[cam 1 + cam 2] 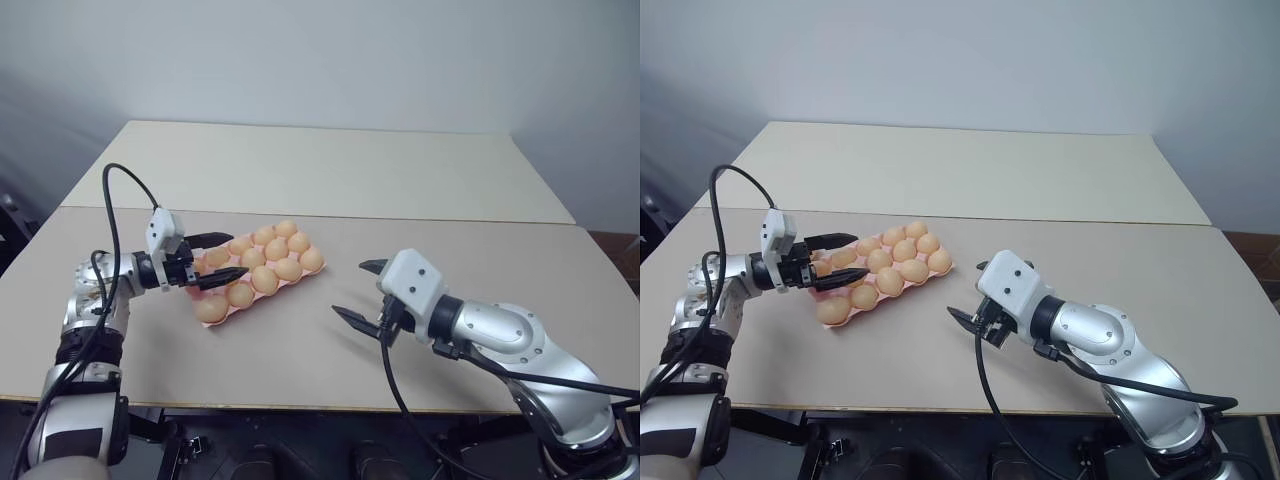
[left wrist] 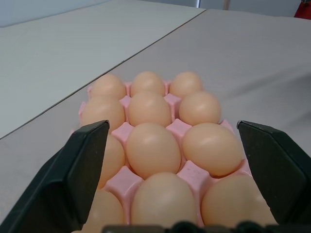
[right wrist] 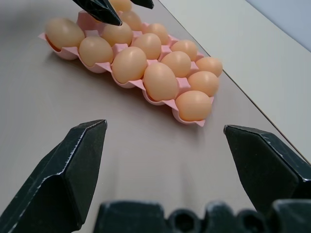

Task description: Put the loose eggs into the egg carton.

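The pink egg carton (image 1: 303,277) lies slantwise on the table, left of centre. Light orange eggs (image 1: 265,279) sit in its cups, and every egg I see rests in a cup. My left gripper (image 1: 238,255) is open over the carton's near-left end, one finger on each side of the eggs there and nothing gripped between them. In the left wrist view its fingers (image 2: 82,170) stand wide apart astride the rows of eggs (image 2: 153,149). My right gripper (image 1: 348,288) is open and empty, hovering over bare table to the right of the carton (image 3: 187,120).
The carton lies on a grey-brown table (image 1: 330,350) whose front edge is close to me. A second, lighter table (image 1: 330,170) butts against it behind. Black cables (image 1: 110,215) loop from both arms.
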Robot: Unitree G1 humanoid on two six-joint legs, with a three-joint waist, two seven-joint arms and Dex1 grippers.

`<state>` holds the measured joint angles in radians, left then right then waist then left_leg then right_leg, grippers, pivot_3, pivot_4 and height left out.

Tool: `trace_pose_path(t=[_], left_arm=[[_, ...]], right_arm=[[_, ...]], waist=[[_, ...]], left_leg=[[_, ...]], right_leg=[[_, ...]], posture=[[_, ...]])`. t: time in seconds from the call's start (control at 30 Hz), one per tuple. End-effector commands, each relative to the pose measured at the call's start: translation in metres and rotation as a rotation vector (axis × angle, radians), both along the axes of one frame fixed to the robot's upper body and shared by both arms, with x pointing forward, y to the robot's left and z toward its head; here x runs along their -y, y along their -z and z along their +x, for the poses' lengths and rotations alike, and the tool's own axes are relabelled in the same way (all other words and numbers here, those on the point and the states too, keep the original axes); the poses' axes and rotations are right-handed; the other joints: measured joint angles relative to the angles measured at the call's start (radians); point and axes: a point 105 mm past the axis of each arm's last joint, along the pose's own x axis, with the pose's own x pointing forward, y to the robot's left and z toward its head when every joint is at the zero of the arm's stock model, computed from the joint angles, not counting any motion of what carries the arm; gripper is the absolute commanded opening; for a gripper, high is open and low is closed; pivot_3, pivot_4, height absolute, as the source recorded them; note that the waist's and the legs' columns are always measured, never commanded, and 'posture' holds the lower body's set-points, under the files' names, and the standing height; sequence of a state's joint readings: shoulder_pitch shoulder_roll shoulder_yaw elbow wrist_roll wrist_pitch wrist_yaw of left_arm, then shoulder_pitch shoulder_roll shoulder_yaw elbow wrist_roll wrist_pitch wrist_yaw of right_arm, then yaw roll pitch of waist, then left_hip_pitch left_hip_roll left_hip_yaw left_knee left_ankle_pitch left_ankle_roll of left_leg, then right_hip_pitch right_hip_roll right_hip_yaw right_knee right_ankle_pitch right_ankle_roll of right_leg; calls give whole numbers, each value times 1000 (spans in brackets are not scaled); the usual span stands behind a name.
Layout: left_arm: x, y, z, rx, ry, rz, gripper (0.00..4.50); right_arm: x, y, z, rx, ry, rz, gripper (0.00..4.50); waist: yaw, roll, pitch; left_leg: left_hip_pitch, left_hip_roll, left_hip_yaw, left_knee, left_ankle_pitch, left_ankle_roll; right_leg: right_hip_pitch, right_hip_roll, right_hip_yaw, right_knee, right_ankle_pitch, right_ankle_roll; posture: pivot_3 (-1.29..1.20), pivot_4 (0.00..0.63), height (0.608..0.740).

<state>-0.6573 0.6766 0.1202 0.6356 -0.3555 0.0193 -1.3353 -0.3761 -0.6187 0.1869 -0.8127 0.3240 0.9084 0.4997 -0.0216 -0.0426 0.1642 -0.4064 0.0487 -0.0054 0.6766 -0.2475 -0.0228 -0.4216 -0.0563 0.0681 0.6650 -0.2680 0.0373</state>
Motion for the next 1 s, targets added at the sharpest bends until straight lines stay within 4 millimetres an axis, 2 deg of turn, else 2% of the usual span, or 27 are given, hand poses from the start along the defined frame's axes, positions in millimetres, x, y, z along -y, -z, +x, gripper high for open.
trace_pose_path(t=[0.03,0.2,0.3,0.37,0.5,0.67,0.83,1.0], left_arm=[[-6,-16,-3,89,-24,6,4434],[-25,-24,-13,117,-85,19,4434],[-53,-25,-29,110,-165,72,4434],[-64,-24,-36,101,-204,99,4434],[-82,-23,-51,103,-292,106,4434],[-106,-16,-72,90,-417,122,4434],[-128,-7,-71,87,-556,130,4434],[-142,-5,-50,94,-680,108,4434]], right_arm=[[-2,-11,-2,54,-26,-3,4500],[1,-16,-3,66,-44,-14,4500],[8,-28,-8,59,-93,3,4500],[11,-32,-11,41,-125,18,4500],[19,-27,-13,4,-166,-18,4500],[18,-24,-12,-3,-204,-23,4500],[17,-17,-9,-8,-212,-44,4500],[17,-17,-5,-6,-198,-36,4500]], waist=[[1,0,0],[-3,0,0],[-14,0,0],[-19,0,0],[-14,0,0],[-17,0,0],[-14,0,0],[-8,0,0]], left_leg=[[0,0,0,0,0,0],[0,0,0,0,0,0],[0,0,0,0,0,0],[0,1,0,0,0,0],[2,1,0,0,0,0],[1,1,0,0,0,0],[2,1,0,0,0,0],[1,1,0,-1,0,0]], right_leg=[[0,0,0,0,0,0],[0,0,0,0,0,0],[0,0,0,0,0,0],[0,0,0,0,0,0],[2,-1,-1,0,0,0],[0,-1,-1,0,0,0],[1,-1,-1,0,0,0],[1,-1,-1,0,0,0]], posture=[[0,150,740],[0,150,740],[0,150,740],[0,150,740],[0,150,740],[0,150,740],[0,150,740],[0,150,740]])
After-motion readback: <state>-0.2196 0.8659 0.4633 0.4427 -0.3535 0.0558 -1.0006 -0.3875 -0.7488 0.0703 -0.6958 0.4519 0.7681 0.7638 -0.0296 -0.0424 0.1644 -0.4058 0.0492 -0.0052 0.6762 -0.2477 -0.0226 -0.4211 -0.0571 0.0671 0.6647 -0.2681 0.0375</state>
